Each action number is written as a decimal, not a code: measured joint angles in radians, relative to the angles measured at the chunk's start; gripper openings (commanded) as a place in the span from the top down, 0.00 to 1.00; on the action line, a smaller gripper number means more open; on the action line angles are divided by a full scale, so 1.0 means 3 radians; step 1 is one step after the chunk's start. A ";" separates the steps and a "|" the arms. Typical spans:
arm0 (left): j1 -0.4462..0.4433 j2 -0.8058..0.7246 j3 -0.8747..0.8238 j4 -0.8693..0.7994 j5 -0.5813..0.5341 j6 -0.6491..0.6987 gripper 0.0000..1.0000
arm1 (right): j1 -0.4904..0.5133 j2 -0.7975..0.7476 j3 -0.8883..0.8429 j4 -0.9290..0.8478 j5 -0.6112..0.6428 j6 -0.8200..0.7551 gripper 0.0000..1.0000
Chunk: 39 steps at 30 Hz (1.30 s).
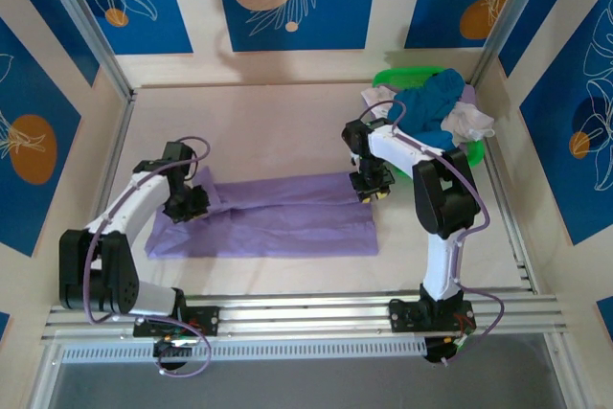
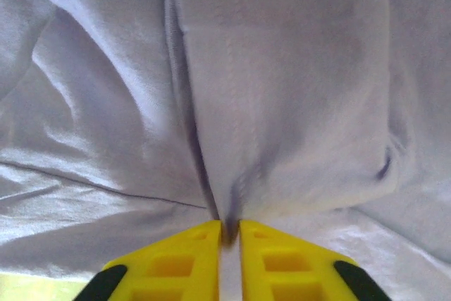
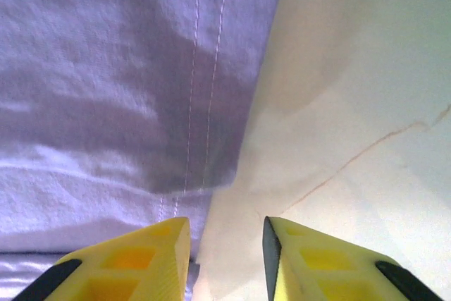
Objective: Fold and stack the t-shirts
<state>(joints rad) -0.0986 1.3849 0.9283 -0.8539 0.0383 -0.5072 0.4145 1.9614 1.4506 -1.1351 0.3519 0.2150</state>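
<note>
While left tool (image 2: 227,227) pinches lavender shirt (image 1: 278,222), green basket (image 1: 404,75) holds teal shirt (image 1: 433,107).

Top external: fixed, high above and behind the near edge of the desk (image 1: 268,122). Tilted down and forward, far range, whole surface in frame.

Left wrist: mounted behind the left gripper (image 2: 229,234), facing past its tips. Very close on the lavender t-shirt (image 2: 282,103).

Right wrist: mounted behind the right gripper (image 3: 225,227), same close range, aimed at the shirt's stitched edge and bare desk.

Overlap: all 3 views take in that shirt. The 2 wrist views sit at its opposite ends.
</note>
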 measured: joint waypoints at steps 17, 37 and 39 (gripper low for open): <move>0.0521 0.0281 0.0797 -0.0154 0.0069 0.0238 0.60 | 0.0346 -0.0750 -0.0011 0.0295 -0.0786 0.0390 0.62; 0.0762 0.2071 0.2138 -0.0084 0.0191 0.0679 0.68 | 0.0476 -0.0495 0.0008 0.0645 -0.1404 0.0665 0.62; 0.0779 0.2135 0.2152 -0.0099 0.0192 0.0682 0.68 | 0.0476 -0.0477 0.0008 0.0643 -0.1413 0.0665 0.62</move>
<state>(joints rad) 0.1352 2.0254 1.5738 -0.8837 0.0959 -0.3027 0.5571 1.8183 1.4528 -0.9421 -0.0719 0.4145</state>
